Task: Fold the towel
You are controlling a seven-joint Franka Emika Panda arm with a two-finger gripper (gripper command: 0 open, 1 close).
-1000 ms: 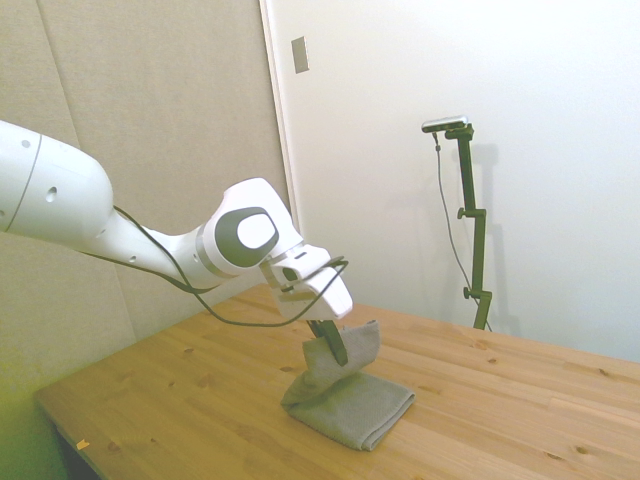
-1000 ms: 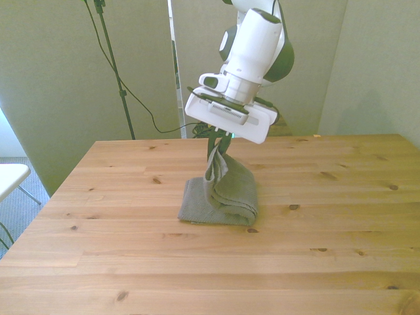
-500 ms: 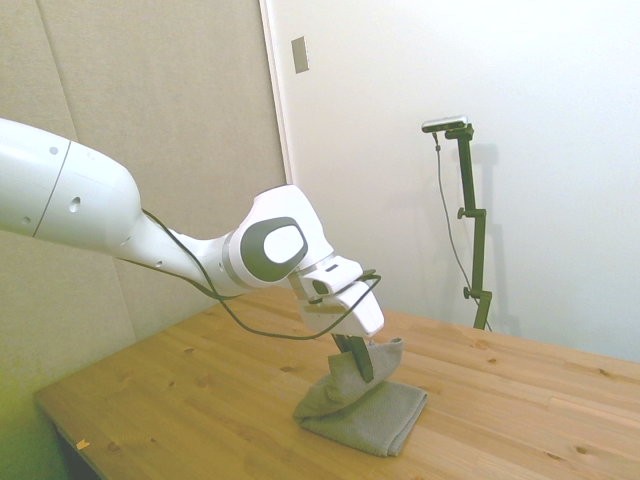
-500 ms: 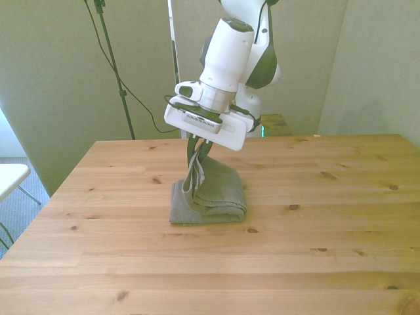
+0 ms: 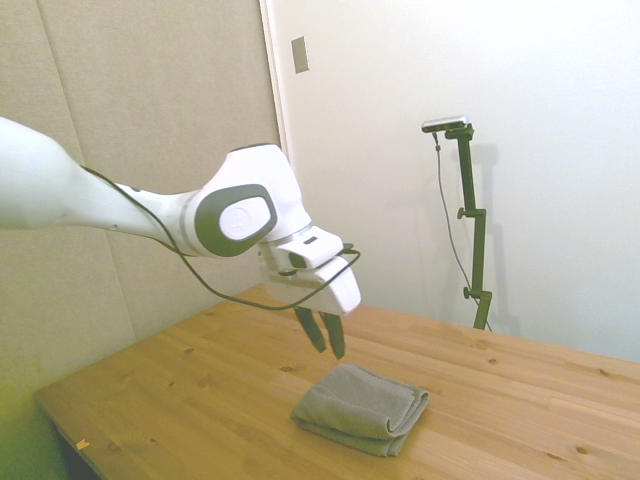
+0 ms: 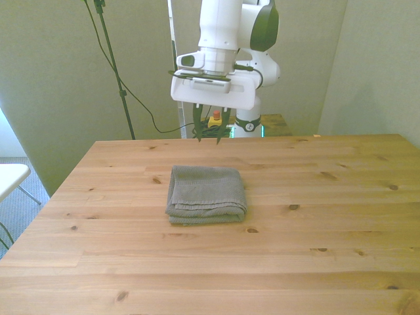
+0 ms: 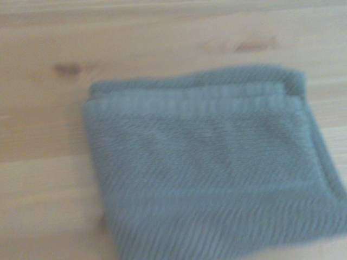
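Terry towel (image 6: 205, 194) (matt), wooden table (image 6: 328, 223)

— What do we see on the table (image 6: 328, 262)?

— We see the towel (image 6: 205, 193), folded in a thick flat pad, with the rounded layered edge at six o'clock.

— And the gripper (image 6: 212, 134)?

— It hangs in the air at twelve o'clock from the towel, not touching it. We see its two dark fingers (image 6: 199, 128) pointing down, a little apart, and nothing is between them.
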